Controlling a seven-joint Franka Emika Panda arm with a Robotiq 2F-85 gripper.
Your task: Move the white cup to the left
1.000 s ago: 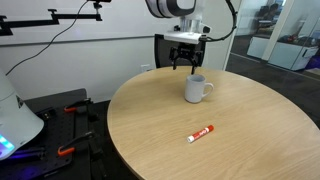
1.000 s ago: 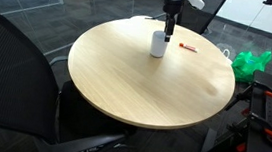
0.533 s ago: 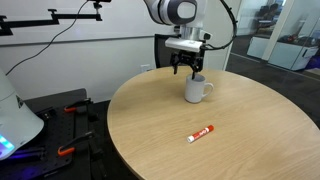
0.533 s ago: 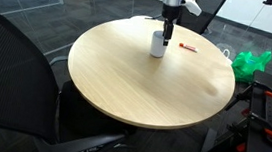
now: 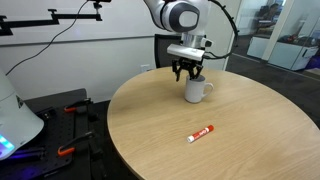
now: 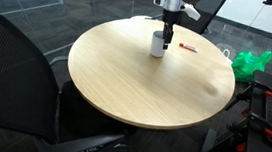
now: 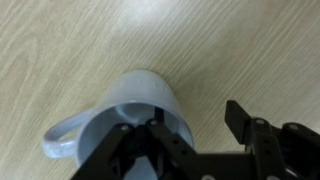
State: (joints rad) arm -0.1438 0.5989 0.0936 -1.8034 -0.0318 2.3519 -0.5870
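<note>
Lower than a second ago, the gripper (image 5: 190, 75) has come down from above the mug to the level of its rim. Largest in both exterior views is a round, light wooden table (image 5: 235, 135) (image 6: 144, 92), with a black office chair (image 6: 16, 74) close to the camera in an exterior view. The white robot arm (image 5: 180, 16) reaches down over the far part of the tabletop. The white cup (image 5: 195, 90) (image 6: 158, 45) stands upright on the table directly under the gripper (image 6: 166, 33), its loop handle sticking out to one side. In the wrist view the gripper (image 7: 190, 125) has its jaws apart, one finger (image 7: 135, 150) over the cup's (image 7: 140, 95) mouth and the other outside its wall, away from the handle. A slim red-and-white marker (image 5: 201, 133) (image 6: 187, 48) lies flat on the table, well apart from the cup.
</note>
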